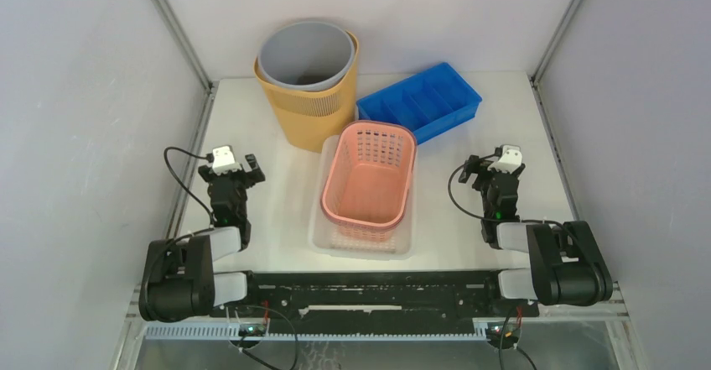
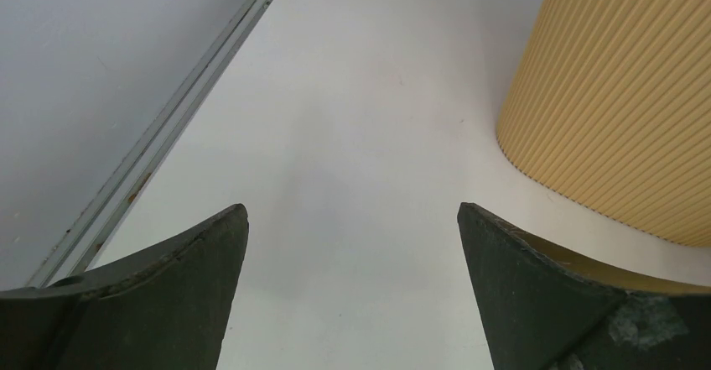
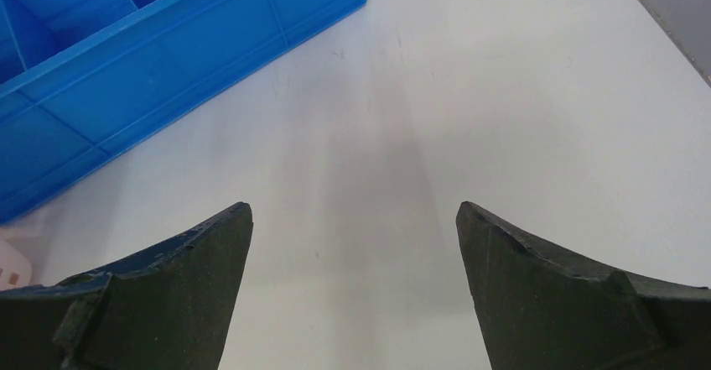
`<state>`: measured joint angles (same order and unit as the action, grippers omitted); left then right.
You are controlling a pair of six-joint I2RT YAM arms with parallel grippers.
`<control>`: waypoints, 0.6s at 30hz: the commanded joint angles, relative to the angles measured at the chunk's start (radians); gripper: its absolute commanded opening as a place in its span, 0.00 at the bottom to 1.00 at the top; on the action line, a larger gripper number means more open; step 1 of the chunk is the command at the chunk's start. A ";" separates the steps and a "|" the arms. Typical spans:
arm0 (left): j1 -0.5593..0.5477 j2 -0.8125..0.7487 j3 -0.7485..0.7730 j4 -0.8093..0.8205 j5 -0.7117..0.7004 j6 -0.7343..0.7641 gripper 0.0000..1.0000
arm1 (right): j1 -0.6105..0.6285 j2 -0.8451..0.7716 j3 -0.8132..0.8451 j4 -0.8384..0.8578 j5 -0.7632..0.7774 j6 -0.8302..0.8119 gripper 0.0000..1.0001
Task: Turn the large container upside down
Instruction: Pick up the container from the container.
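Both our grippers stand with jaws wide apart, holding nothing: the left gripper [image 2: 352, 219] over bare table [image 2: 352, 93] near the yellow bin [image 2: 620, 93], the right gripper [image 3: 352, 219] near the blue tray [image 3: 126, 76]. Between our arms the large clear container [image 1: 369, 249] sits upright, a pink basket [image 1: 396, 187] inside it. Just behind, the yellow bin stands upright with a grey bin [image 1: 293, 51] nested inside.

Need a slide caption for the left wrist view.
Open left gripper over the white table, ribbed yellow bin at right.
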<state>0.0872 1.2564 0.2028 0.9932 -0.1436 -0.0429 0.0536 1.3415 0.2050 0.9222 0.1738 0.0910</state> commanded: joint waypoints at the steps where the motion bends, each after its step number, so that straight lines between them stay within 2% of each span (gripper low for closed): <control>1: -0.004 -0.006 -0.017 0.053 0.004 0.014 1.00 | -0.004 0.002 0.031 0.024 -0.007 -0.011 1.00; 11: -0.005 -0.007 -0.018 0.051 0.001 0.015 1.00 | 0.001 -0.002 0.026 0.032 -0.002 -0.014 1.00; 18: -0.025 -0.017 -0.023 0.052 0.026 0.045 1.00 | 0.049 -0.003 -0.007 0.099 0.067 -0.045 1.00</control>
<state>0.0772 1.2564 0.2028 0.9932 -0.1436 -0.0345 0.0700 1.3415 0.2050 0.9276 0.1905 0.0818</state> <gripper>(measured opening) 0.998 1.000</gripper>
